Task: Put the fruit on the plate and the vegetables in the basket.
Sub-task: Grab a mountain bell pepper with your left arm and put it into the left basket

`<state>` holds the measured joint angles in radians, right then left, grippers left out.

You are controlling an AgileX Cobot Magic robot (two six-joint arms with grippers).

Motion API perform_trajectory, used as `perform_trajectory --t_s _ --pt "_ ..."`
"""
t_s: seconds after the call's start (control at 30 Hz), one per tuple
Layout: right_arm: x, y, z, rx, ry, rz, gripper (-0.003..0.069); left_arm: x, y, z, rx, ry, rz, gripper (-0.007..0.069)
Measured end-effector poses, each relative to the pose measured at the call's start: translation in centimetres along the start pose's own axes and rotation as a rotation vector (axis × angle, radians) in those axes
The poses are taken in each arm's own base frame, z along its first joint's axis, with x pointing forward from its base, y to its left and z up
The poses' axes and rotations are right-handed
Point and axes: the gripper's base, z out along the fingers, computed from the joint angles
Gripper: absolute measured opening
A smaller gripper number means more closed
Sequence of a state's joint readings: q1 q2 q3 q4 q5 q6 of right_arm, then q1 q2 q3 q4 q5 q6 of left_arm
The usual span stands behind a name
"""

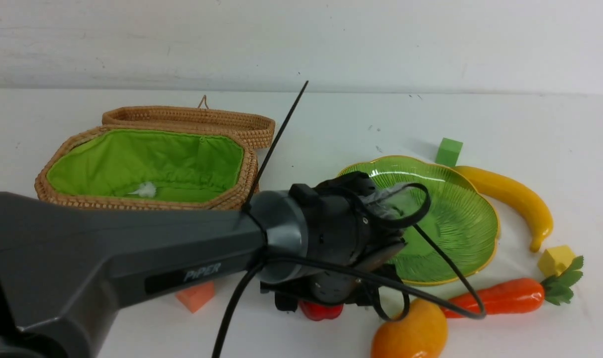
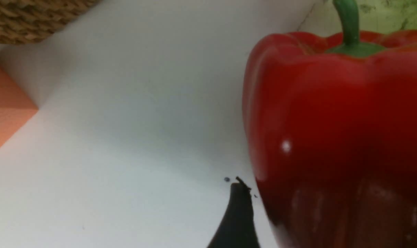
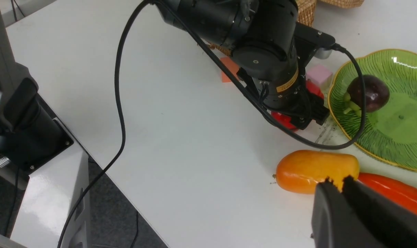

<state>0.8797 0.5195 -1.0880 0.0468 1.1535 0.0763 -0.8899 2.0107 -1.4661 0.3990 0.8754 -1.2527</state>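
Left arm point(image 1: 107, 248) is filling the foreground, left end effector point(image 3: 299, 117) gaping wide at one bell pepper point(image 2: 332, 137). We are counting one mangosteen point(image 3: 370, 91) on the plate point(image 1: 460, 219); one mango point(image 1: 411, 333), one banana point(image 1: 510, 196), one carrot point(image 1: 500, 296) lying beside it. Right end effector point(image 3: 336, 182) is sitting shut, empty.

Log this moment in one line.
left gripper open at pepper | right gripper shut, empty | mangosteen on plate

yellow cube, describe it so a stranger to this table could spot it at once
On the right of the front view lies a green plate. A banana curves past its right side; the cube sits between the banana's near tip and the leaves of the carrot. It is the only yellow block.
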Motion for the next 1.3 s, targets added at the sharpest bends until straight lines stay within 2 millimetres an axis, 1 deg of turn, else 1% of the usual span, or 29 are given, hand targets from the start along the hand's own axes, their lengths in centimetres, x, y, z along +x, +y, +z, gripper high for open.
perform_trajectory --t_s 0.13,0.17,0.53,0.63,0.7,0.77,0.87,0.9,0.93,1.0,1.03,1.07,1.13,1.17,1.2,1.23,1.3 --pt "0.0 0.0 0.0 0.000 0.000 0.000 0.0055 0.0 0.0 0.0 0.000 -0.001 0.001 0.0524" --pt "0.0 0.0 0.0 0.000 0.000 0.000 0.0057 0.0 0.0 0.0 0.000 -0.001 0.001 0.0493" --pt "0.0 0.0 0.0 0.000 0.000 0.000 0.0062 0.1 0.3 0.0 -0.033 0.008 0.013 0.0486" --pt "0.0 0.0 0.0 0.000 0.000 0.000 0.0064 0.0 0.5 -0.6 -0.043 0.017 0.041 0.0486" --pt "0.0 0.0 0.0 0.000 0.000 0.000 0.0066 -0.2 0.7 -1.9 -0.020 0.022 0.071 0.0486" --pt "0.0 0.0 0.0 0.000 -0.001 0.000 0.0065 -0.4 0.9 -3.6 0.014 0.026 0.104 0.0486" --pt "-0.1 0.0 0.0 -0.001 -0.013 0.000 0.0065 -0.7 1.6 -7.2 0.084 0.036 0.164 0.0486" --pt "-0.1 0.0 0.0 -0.001 -0.015 0.000 0.0065 -0.8 1.7 -7.4 0.089 0.036 0.160 0.0486" --pt "-0.3 0.0 0.0 -0.002 -0.029 0.000 0.0065 -1.0 2.2 -9.8 0.148 0.022 0.209 0.0486" --pt "-0.5 0.0 0.0 -0.004 -0.052 0.000 0.0066 -1.3 2.7 -12.0 0.199 -0.011 0.270 0.0486" --pt "-0.8 0.0 0.0 -0.004 -0.084 -0.001 0.0066 -1.6 3.3 -13.8 0.239 -0.060 0.326 0.0486" --pt "-0.8 0.0 0.0 -0.005 -0.089 -0.001 0.0066 -1.7 3.4 -14.1 0.246 -0.071 0.343 0.0486" --pt "-1.2 0.1 -0.1 -0.007 -0.132 -0.002 0.0067 -2.2 4.2 -16.1 0.275 -0.152 0.404 0.0486" --pt "-1.6 0.1 -0.1 -0.009 -0.176 -0.003 0.0067 -3.0 5.0 -17.6 0.274 -0.238 0.475 0.0486" --pt "-1.9 0.1 -0.2 -0.008 -0.210 -0.005 0.0067 -3.6 5.8 -18.5 0.262 -0.298 0.515 0.0486" --pt "-2.3 0.1 -0.3 -0.006 -0.253 -0.008 0.0067 -4.6 6.9 -19.3 0.226 -0.365 0.552 0.0486" --pt "-2.8 0.1 -0.4 -0.004 -0.316 -0.013 0.0067 -5.8 8.4 -19.7 0.170 -0.416 0.591 0.0486"
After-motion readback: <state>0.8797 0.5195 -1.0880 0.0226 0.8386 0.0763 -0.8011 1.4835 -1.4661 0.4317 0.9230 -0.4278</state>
